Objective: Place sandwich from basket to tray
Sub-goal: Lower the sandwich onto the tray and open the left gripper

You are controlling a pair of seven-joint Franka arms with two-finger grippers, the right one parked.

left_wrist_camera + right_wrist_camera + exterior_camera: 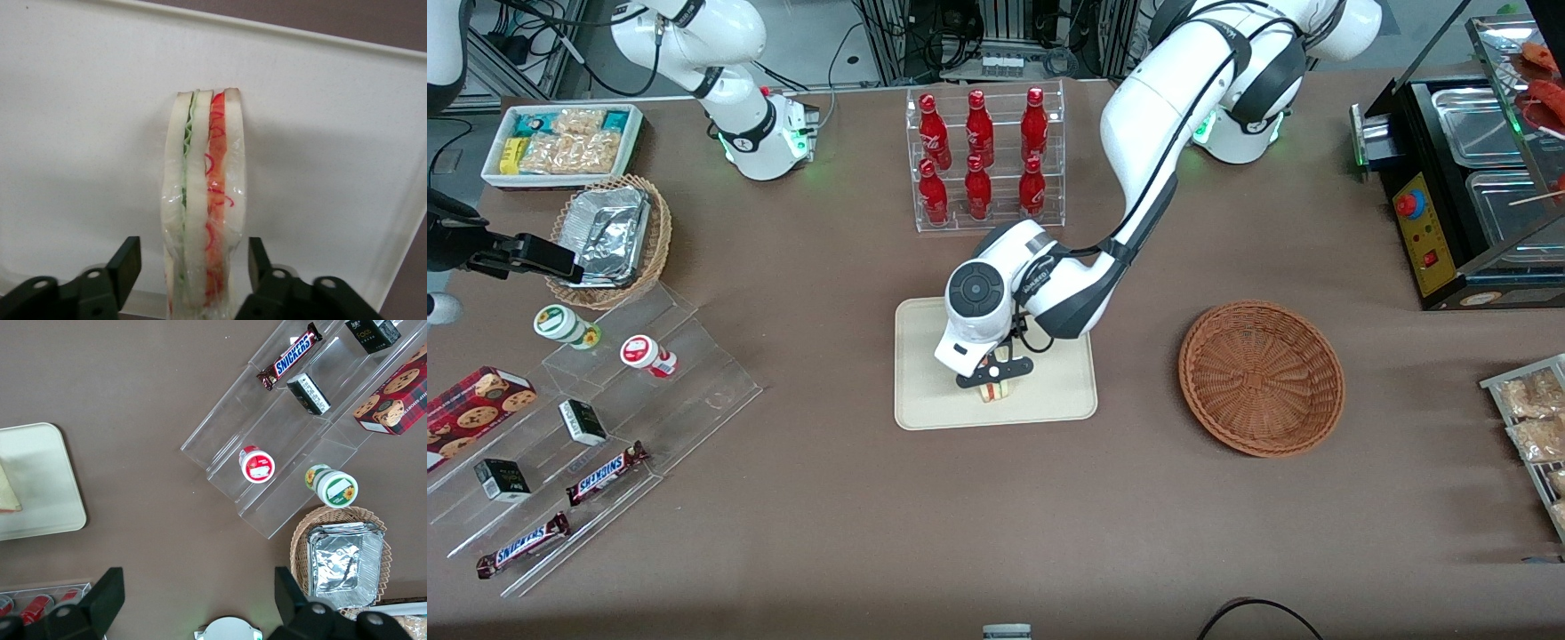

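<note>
Sandwich: the small triangular wedge of pale white bread with a red and green filling stripe (204,200) stands on edge on the tray, in the part of it nearest the front camera, filling stripe up toward the wrist camera.
Hand: the left arm's black two-finger hand (994,373) sits low over the tray, straddling the sandwich; its fingers (125,267) are spread, a visible gap on each side of the bread, so nothing is pinched.
Tray: the flat rectangular cream-beige plastic tray with rounded corners (925,356) lies mid-desk, roughly centred between the desk's two ends.
Basket: the round reddish-brown woven wicker basket (1261,378) sits beside the tray toward the working arm's end of the desk, with no sandwich in it.
Step in hand: release and retreat, by my reading; the sandwich looks delivered.
Doing it well: lift straight up along the fingers' own line, keeping both clear of the bread, since a sideways drift could tip the upright wedge.
Risk: the clear wrap may cling to a fingertip and drag the wedge over.
Farther back: a clear acrylic rack of red bottles (983,160) stands near the desk's far edge.
</note>
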